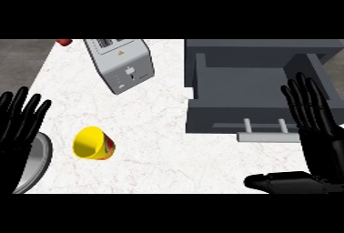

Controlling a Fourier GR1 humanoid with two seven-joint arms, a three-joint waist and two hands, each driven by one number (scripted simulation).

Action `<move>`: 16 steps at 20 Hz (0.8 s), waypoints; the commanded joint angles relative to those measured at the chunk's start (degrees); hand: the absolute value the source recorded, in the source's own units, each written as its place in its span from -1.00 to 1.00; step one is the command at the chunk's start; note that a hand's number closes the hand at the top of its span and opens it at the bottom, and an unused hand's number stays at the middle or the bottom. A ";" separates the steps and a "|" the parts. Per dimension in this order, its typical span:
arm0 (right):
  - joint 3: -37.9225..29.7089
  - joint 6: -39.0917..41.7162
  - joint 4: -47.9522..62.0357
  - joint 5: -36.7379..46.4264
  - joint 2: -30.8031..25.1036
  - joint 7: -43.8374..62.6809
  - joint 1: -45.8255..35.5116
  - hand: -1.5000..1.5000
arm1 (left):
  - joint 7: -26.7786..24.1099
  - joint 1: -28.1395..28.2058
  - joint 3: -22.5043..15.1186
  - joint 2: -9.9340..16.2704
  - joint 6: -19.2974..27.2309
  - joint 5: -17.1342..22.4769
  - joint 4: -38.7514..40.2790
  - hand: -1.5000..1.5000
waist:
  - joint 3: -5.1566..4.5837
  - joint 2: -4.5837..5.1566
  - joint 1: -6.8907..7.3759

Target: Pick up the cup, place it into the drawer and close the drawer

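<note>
while the drawer [259, 91] stands open, yellow cup [93, 144] on counter [168, 132]

Bare counter [174, 154] lies open between the cup [93, 144] and the drawer [252, 93], whose top stands open. The toaster [121, 63] sits well behind the cup; a plate [37, 166] lies just left of it.
</note>
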 commanded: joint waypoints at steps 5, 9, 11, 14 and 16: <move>-4.59 4.61 4.99 -5.86 -2.48 2.52 -5.47 -1.00 | -3.75 -2.11 4.17 1.74 -4.94 -0.01 13.49 -1.00 | -0.06 -0.01 -0.47; -3.72 2.88 10.36 -2.29 -1.47 1.54 -11.00 -1.00 | -7.08 -3.61 4.25 0.76 -5.67 -2.25 21.17 -1.00 | -0.07 0.05 -0.34; -3.92 4.46 7.73 -3.44 -1.68 0.30 -7.45 -1.00 | -8.39 -8.09 5.15 1.49 -3.70 -5.22 26.58 -1.00 | -0.06 0.02 -0.65; -1.73 1.32 9.02 0.24 0.66 0.36 -10.28 -1.00 | -14.31 -4.41 3.12 -0.82 -5.20 -9.46 29.17 -1.00 | -0.07 0.01 -0.42; -6.55 4.39 6.18 -5.67 -2.73 3.99 -10.36 -1.00 | -16.13 -5.85 7.97 3.47 -8.47 -7.04 35.53 -1.00 | -0.08 0.01 -0.60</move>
